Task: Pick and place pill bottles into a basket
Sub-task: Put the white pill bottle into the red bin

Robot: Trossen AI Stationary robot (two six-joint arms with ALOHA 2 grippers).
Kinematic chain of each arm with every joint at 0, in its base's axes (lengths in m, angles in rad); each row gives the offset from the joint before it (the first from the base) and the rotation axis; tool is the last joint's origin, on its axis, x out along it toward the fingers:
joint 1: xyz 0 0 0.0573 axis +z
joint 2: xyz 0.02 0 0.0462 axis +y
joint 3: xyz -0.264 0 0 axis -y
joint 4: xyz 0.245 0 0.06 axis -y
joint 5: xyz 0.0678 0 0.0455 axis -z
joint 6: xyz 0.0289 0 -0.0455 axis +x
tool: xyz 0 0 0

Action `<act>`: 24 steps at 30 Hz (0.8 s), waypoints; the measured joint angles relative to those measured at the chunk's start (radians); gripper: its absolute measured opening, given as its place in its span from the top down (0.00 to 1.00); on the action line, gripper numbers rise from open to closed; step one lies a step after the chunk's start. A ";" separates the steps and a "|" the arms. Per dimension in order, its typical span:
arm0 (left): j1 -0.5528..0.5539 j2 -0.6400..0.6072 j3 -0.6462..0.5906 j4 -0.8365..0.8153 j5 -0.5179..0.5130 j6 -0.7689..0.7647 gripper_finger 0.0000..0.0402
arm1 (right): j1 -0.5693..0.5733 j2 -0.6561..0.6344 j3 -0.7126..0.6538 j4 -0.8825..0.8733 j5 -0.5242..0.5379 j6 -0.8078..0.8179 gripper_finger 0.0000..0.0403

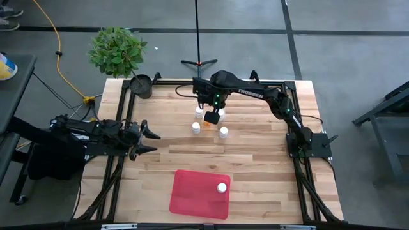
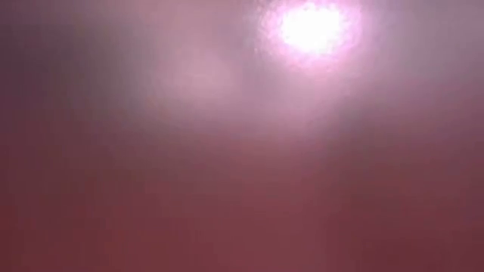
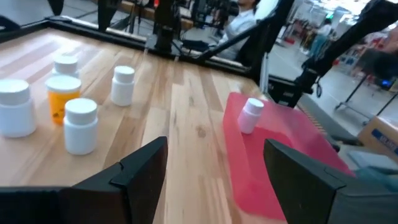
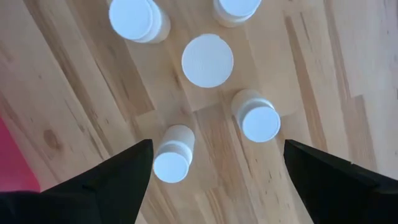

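High view: right gripper (image 1: 213,117) hangs over the bottle cluster (image 1: 208,121) at the table's far middle, jaws spread wide and holding nothing. One bottle (image 1: 222,188) already stands in the basket (image 1: 192,198) at the near edge. Left gripper (image 1: 148,141) waits at the left side, fingers parted, empty. Right wrist view looks straight down on five white caps, the middle cap (image 4: 208,60) ringed by its neighbours. These bottles look light, hard and smooth, so likely quick to tip or skid. Best bet: pinch the body just under the cap, picking an outer bottle (image 4: 171,160) with room for both fingers.
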 joint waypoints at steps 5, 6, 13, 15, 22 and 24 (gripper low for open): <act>0.000 0.000 0.028 -0.045 -0.006 0.024 0.26 | 0.000 0.000 0.000 0.000 0.000 -0.003 0.13; 0.000 0.000 0.034 -0.059 -0.006 0.029 0.26 | 0.000 0.000 0.000 0.000 0.000 -0.003 0.13; 0.000 -0.002 0.058 -0.154 -0.007 0.031 0.26 | 0.005 -0.017 -0.081 0.002 0.000 0.002 0.13; 0.000 -0.002 0.063 -0.167 -0.016 0.031 0.26 | 0.006 -0.043 -0.187 0.001 -0.004 -0.014 0.13; 0.000 -0.002 0.065 -0.151 -0.025 0.042 0.26 | 0.004 -0.142 -0.460 0.029 -0.064 0.011 0.13; 0.000 -0.002 0.065 -0.140 -0.028 0.042 0.26 | 0.004 -0.160 -0.497 0.086 -0.068 0.013 0.13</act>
